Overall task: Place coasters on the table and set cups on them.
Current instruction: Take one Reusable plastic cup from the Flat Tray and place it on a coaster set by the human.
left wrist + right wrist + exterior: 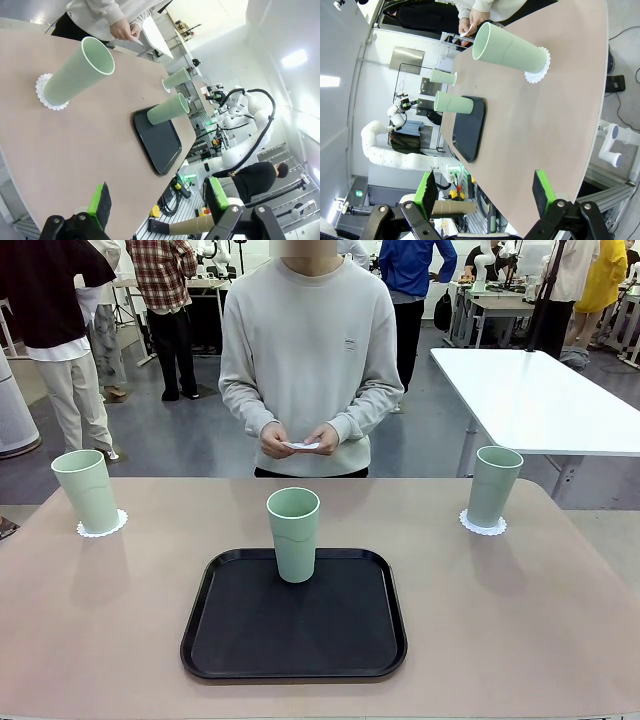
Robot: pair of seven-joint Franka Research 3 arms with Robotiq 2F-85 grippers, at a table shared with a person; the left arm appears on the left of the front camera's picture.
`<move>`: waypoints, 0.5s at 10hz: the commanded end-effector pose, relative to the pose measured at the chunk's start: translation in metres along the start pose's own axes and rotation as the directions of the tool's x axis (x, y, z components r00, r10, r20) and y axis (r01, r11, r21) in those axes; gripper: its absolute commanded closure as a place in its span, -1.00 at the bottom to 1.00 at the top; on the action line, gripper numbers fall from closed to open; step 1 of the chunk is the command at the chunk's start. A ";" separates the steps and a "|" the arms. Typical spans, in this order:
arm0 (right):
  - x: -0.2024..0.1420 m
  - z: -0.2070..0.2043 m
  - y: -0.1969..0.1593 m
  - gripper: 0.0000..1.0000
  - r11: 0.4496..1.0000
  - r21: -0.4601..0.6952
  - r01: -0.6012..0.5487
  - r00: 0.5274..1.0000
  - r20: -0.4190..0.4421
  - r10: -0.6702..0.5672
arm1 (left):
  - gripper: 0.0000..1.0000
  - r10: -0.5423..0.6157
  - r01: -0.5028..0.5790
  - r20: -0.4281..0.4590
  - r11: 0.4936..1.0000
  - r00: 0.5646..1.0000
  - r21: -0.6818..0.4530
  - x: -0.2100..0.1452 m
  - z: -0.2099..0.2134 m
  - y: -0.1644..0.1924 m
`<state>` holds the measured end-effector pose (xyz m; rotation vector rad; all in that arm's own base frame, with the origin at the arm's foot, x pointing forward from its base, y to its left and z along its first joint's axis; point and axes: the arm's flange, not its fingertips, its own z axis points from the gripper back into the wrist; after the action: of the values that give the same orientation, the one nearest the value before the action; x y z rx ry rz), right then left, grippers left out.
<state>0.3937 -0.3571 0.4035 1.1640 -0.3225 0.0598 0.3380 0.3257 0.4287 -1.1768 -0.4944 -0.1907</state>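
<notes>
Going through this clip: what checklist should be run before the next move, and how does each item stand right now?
1. The left cup is upright on the left coaster: ok.
2. The right cup is upright on the right coaster: ok.
3. The middle cup is on a coaster: not ok; it stands on the black tray.
4. The third coaster is laid on the table: not ok; it is in the person's hands.
5. The left tool is open and empty: ok.
6. The right tool is open and empty: ok.
</notes>
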 end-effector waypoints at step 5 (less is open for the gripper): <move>0.000 0.001 0.002 -1.00 1.000 0.006 -0.003 1.000 -0.006 0.003 | -1.00 -0.001 0.001 0.001 1.000 1.000 -0.009 -0.001 0.002 -0.002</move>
<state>0.3937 -0.3571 0.4035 1.1640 -0.3225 0.0598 0.3380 0.3257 0.4286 -1.1769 -0.4942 -0.1905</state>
